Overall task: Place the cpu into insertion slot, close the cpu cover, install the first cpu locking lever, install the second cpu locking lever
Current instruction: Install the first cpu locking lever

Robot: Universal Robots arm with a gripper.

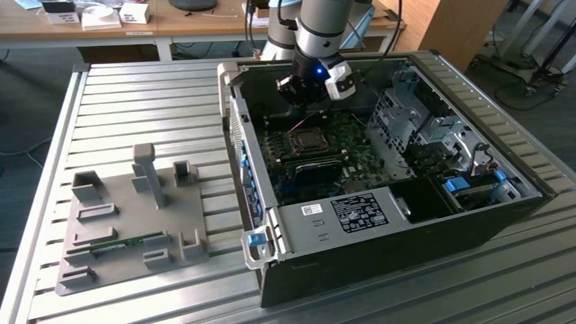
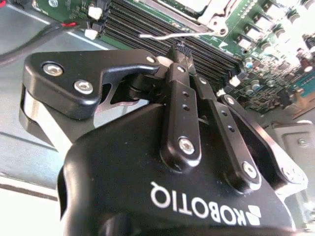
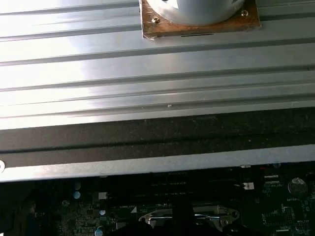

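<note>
My gripper [image 1: 304,94] hangs inside the open computer case, above the green motherboard [image 1: 360,158] and just behind the insertion slot [image 1: 309,140]. In the second wrist view its black fingers [image 2: 183,93] are pressed together, shut, with nothing between them. Just past the fingertips a thin silver locking lever [image 2: 167,35] runs along the socket's edge. The cpu [image 2: 193,4] shows as a pale flat surface in the socket, with the cpu cover [image 2: 212,14] lying as a metal frame around it. In the first wrist view the lever [image 3: 182,215] sits at the socket's rim.
The black case [image 1: 378,250] lies open on a slatted metal table [image 1: 135,101]. Long black memory slots [image 2: 147,29] lie between my fingertips and the socket. A drive cage [image 1: 423,128] fills the case at the exterior view's right. A grey fixture plate [image 1: 126,216] lies at its left.
</note>
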